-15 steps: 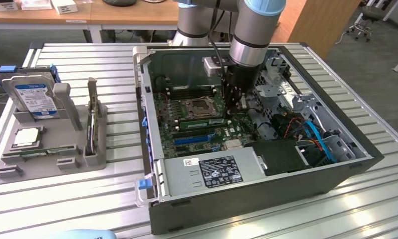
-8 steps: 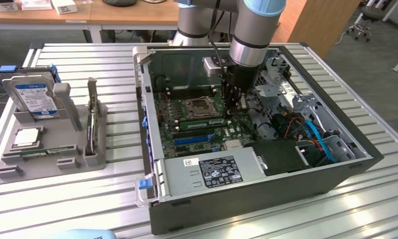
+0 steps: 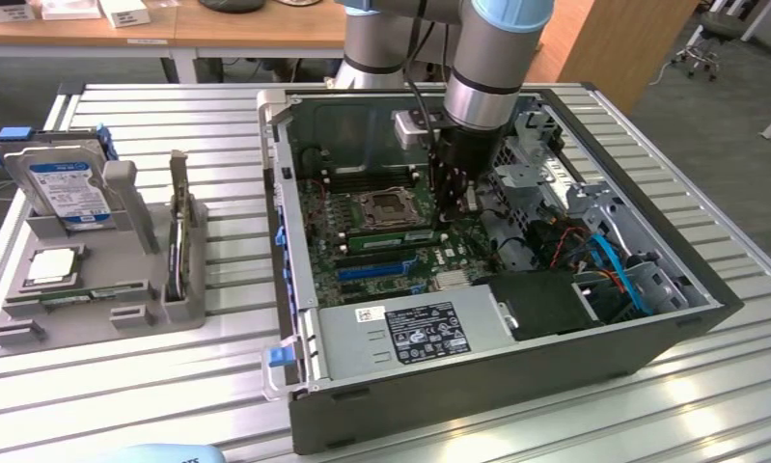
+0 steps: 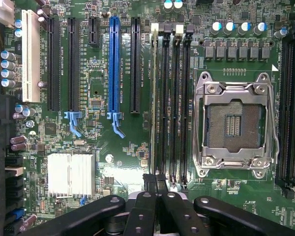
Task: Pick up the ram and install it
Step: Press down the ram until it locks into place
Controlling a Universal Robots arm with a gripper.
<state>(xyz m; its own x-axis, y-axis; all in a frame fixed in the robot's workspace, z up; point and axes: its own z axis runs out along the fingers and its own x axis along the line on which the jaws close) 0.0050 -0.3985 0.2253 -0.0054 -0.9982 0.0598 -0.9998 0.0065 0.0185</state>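
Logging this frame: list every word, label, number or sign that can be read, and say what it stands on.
None can be read with certainty.
Power supply label: black, print too small.
Hard drive label: blue and white, blurred.
Motherboard silkscreen beside the slots: white lettering, too fine.
White sticker on the power supply: unreadable.

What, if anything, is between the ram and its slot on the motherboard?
Nothing visible. The ram lies edge-on along the slot beside three empty black slots, with no cable or part crossing it. The shut gripper sits at one end of it. Whether it is fully clicked in cannot be told.
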